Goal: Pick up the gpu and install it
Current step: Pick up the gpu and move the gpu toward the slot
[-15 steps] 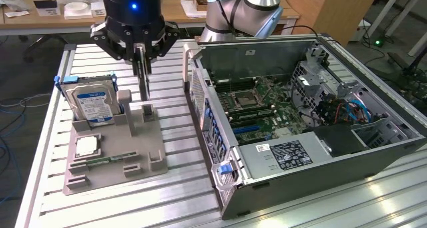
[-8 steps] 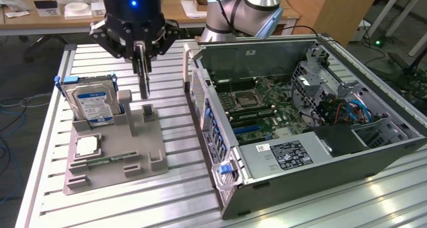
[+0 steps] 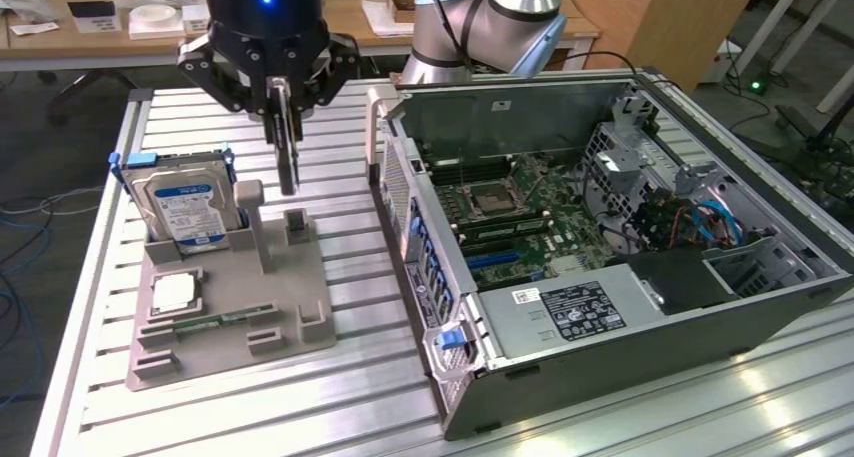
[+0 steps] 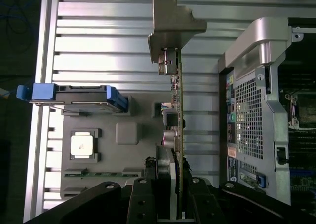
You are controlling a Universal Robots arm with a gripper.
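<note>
Gpu (image 3: 287,162) hangs upright above the grey holder tray (image 3: 220,349), its upper edge clamped in the gripper (image 3: 283,102), probably to keep its lower edge free.

The gpu (image 3: 286,157) is presented edge-on as a thin, flat, dark card with a green circuit-board edge. Small connectors are fitted along one face, and a bent silver mounting bracket is fitted at the end farthest from the gripper (image 4: 175,165). The card is held upright with its long axis roughly level and is clamped at its upper edge between the gripper fingers. It is suspended clear above the grey fixture tray (image 3: 287,297), between the hard drive (image 3: 187,202) and the open computer case (image 3: 694,317), with neither being touched.
</note>
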